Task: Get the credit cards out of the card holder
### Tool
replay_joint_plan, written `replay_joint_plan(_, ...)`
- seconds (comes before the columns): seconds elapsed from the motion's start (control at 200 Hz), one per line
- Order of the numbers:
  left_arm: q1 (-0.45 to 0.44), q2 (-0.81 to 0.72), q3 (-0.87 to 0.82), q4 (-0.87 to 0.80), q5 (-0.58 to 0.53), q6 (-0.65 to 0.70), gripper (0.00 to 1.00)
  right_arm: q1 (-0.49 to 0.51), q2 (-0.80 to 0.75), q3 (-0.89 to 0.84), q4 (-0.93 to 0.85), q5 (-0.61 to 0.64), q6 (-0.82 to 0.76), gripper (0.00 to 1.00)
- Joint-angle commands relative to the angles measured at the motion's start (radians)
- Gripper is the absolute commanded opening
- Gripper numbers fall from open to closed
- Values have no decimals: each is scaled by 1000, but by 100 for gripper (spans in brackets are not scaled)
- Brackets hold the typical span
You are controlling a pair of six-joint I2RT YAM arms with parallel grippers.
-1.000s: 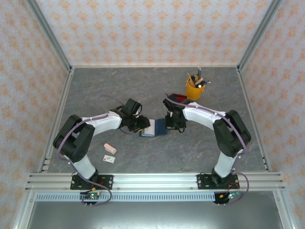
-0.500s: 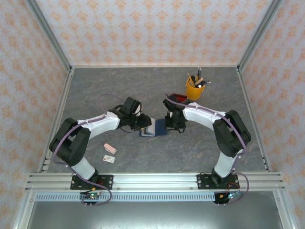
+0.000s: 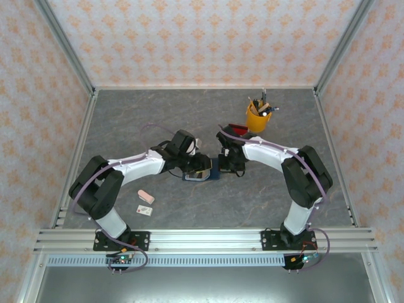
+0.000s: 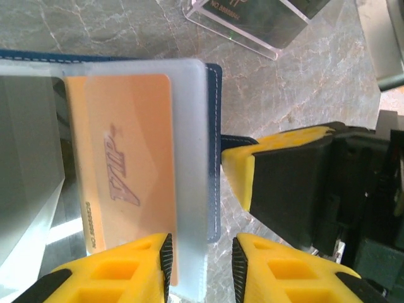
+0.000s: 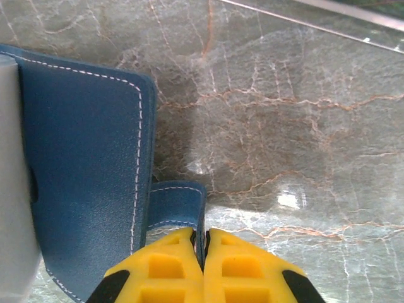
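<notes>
Top view: the holder (image 3: 211,173) lies open mid-desk (image 3: 158,120) between the two arms. A pen cup (image 3: 258,118) and clear tray (image 3: 235,130) stand behind it and an eraser (image 3: 146,197) lies well to the left, none in the way

Left wrist: the left hand (image 4: 201,268), spread, straddles the clear pocket's edge over the orange card (image 4: 126,170), seemingly to turn the page over

Right wrist: the right hand (image 5: 204,243) is pressed together, pinching the holder's strap, likely to anchor it
</notes>
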Motion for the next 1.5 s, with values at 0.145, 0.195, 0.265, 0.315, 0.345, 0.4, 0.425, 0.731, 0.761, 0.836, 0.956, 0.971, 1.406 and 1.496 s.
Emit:
replay_joint_plan(0.145, -10, 50, 30, 40, 7, -28, 36, -11, -10, -17, 3, 33, 11, 0)
replay_joint_plan(0.195, -10, 52, 34, 36, 4, -30, 37, -11, -13, -16, 1, 38, 11, 0)
replay_joint_plan(0.265, -9, 42, 41, 8, -23, -24, 37, -13, -22, -14, -13, 64, 12, 1)
replay_joint_plan(0.315, -7, 30, 47, -22, -50, -17, 37, -13, -38, -10, -27, 90, 12, 2)
replay_joint_plan(0.345, -5, 22, 50, -41, -72, -14, 37, -14, -50, -10, -32, 104, 12, 3)
replay_joint_plan(0.4, -1, 4, 49, -65, -108, -12, 37, -14, -80, -8, -41, 132, 14, 8)
replay_joint_plan(0.425, 4, -7, 46, -74, -123, -10, 37, -14, -94, -8, -43, 142, 14, 11)
replay_joint_plan(0.731, 64, -74, 2, -160, -255, -20, 32, -14, -224, -3, -9, 106, 31, 30)
replay_joint_plan(0.761, 65, -76, -3, -157, -252, -21, 32, -14, -230, -3, 6, 76, 29, 30)
replay_joint_plan(0.836, 68, -67, -3, -159, -242, -19, 31, -12, -242, -3, 46, 5, 35, 31)
replay_joint_plan(0.956, 67, -56, 1, -173, -258, -25, 29, 4, -224, 26, 73, -72, 33, 31)
replay_joint_plan(0.971, 68, -54, 1, -178, -263, -25, 28, 8, -219, 31, 72, -78, 32, 31)
replay_joint_plan(1.406, 69, -11, -6, -205, -330, -52, 17, 58, -5, 98, 190, -175, 119, 19)
replay_joint_plan(1.496, 70, -1, -7, -207, -330, -55, 16, 58, 24, 104, 195, -174, 126, 18)
